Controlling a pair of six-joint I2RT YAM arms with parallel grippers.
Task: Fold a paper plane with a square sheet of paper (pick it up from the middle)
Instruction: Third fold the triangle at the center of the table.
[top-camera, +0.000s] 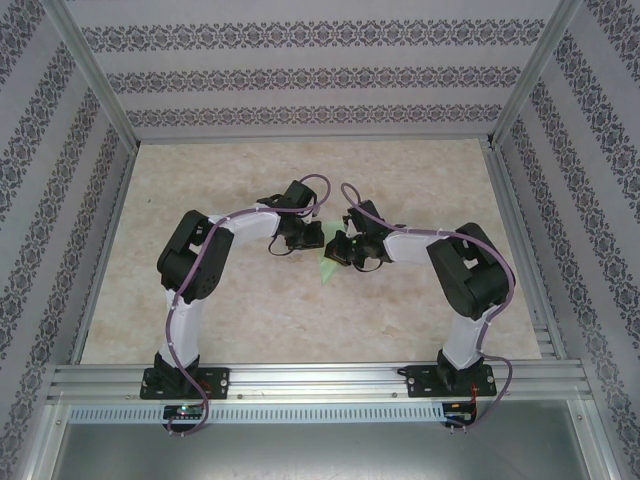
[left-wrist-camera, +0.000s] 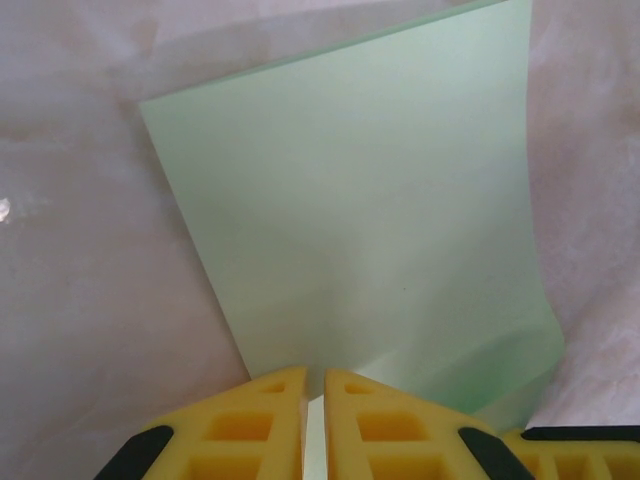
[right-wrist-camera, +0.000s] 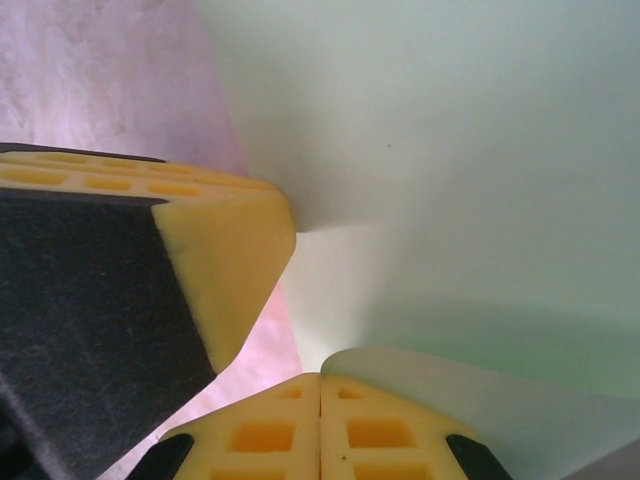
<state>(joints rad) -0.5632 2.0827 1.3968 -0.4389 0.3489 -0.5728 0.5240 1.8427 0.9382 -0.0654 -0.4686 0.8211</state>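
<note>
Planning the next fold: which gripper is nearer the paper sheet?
Left, marginally: the left gripper is shut on the square sheet of paper at its edge; the right gripper, shut, sits against a curled edge.

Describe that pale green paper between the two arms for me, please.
The square sheet of paper is thin, plain, pale mint green and unmarked. It is bowed, not flat, over the beige table. The left hand pinches one edge. The right hand appears shut on another part, where the paper curls over one of its fingers.
</note>
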